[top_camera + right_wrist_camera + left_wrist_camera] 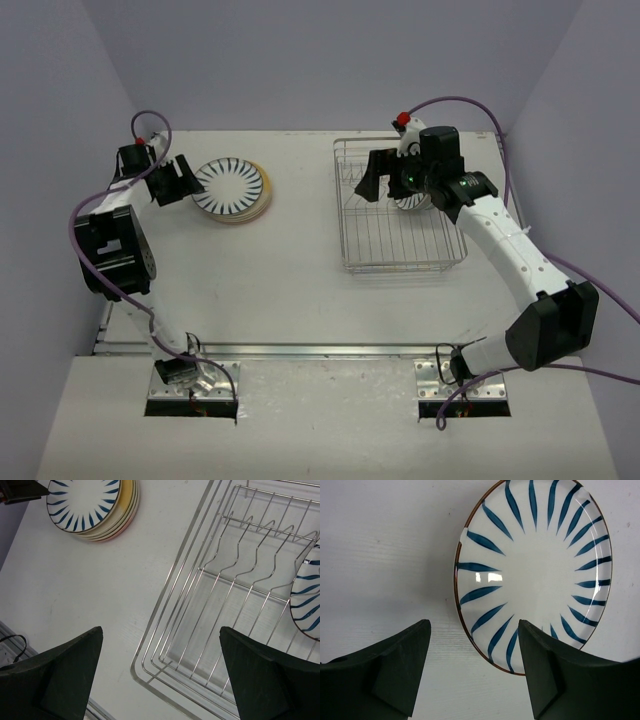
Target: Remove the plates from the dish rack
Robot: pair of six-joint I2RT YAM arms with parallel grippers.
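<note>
1. The two arms are bolted at the near edge of the flat white table [300, 280], the left arm reaching up the left side and the right arm up the right side.
2. Farther in, on the right half of the table, lies the rectangular silver wire dish rack [395, 242]. Its grid base is bare at the near end and its row of bent wire dividers stands farther back.
3. The right end effector [161, 640] hangs above the rack's left side. Its two dark fingers are spread wide with nothing between them.
4. A round white plate with dark-blue radial stripes [306, 597] is in the rack just right of the dividers. Only part of it shows, the rest being cut off at the edge of the wrist view and covered by the right arm from above.
5. On the left half of the table, well apart from the rack, is a stack of round plates [233, 189] lying flat. The top one is white with dark-blue stripes, and yellowish-cream and pinkish rims show under it.
6. The left end effector [472, 635] hovers just left of that stack with its fingers apart and holding nothing. The striped top plate's rim lies between and beyond the fingertips.
7. At the rack's far edge a white piece with a red patch [404, 123] is part of the right arm.
</note>
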